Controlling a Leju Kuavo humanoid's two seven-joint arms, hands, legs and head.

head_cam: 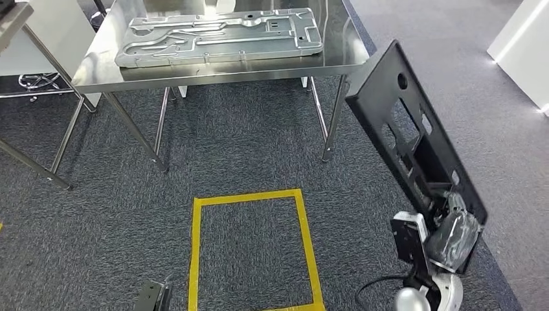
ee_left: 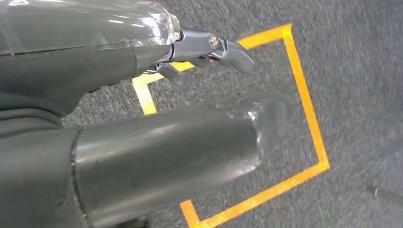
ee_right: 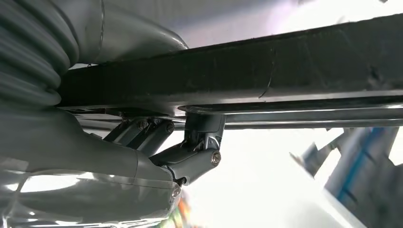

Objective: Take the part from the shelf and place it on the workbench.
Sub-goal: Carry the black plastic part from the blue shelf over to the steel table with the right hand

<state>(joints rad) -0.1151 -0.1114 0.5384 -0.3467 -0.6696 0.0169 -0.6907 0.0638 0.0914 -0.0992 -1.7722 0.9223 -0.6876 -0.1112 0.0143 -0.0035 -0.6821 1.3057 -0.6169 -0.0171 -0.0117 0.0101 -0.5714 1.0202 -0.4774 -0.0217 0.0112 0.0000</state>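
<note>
The right robot hand (head_cam: 453, 230) holds a black panel (head_cam: 404, 126) tilted upright beside the steel table (head_cam: 220, 70), where a silver stamped plate (head_cam: 220, 35) lies flat.

Steel workbench (head_cam: 349, 55): standing on grey carpet (head_cam: 246, 142), bearing one flat stamped metal panel (head_cam: 220, 35) lying across its top. Carpet: carrying a yellow tape rectangle (head_cam: 196, 253) near the bench legs. A second table (head_cam: 16, 48) standing alongside.

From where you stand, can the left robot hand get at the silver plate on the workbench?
Probably not yet. The left robot hand hangs low over the yellow floor square, empty, and the silver plate lies on the workbench across open carpet.
</note>
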